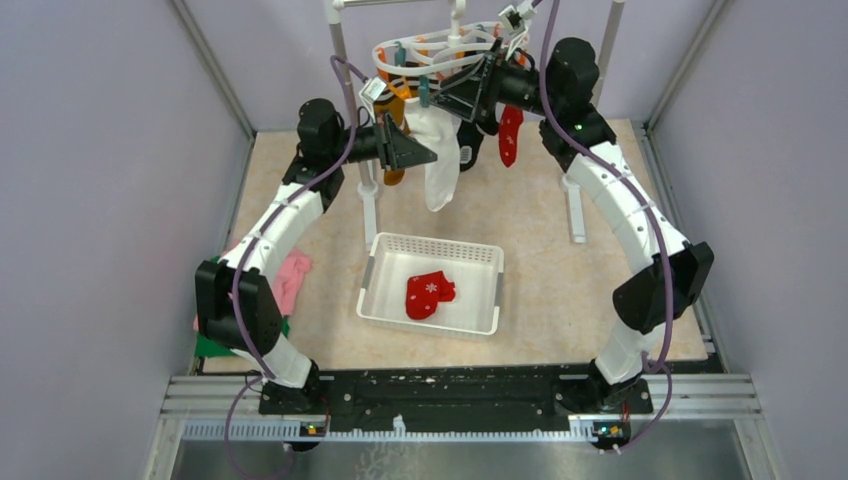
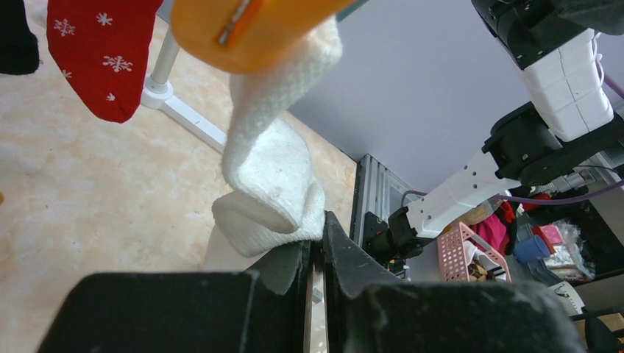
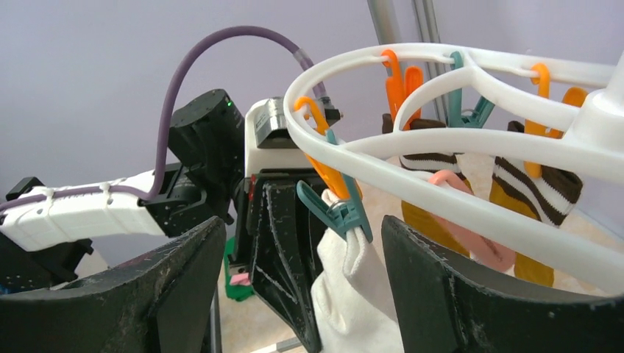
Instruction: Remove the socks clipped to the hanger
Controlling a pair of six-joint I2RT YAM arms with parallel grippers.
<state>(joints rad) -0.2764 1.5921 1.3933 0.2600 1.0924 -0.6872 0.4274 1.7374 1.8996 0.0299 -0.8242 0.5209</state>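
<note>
The left pincer (image 2: 318,237) is clenched on the middle of the white sock (image 2: 276,169), which hangs from the hanger (image 3: 471,137) just above the pincer's tips. The right pincer (image 3: 303,228) is released, with one finger on each side of the teal clip (image 3: 337,212) that holds this sock, and it does not touch the clip.
</note>
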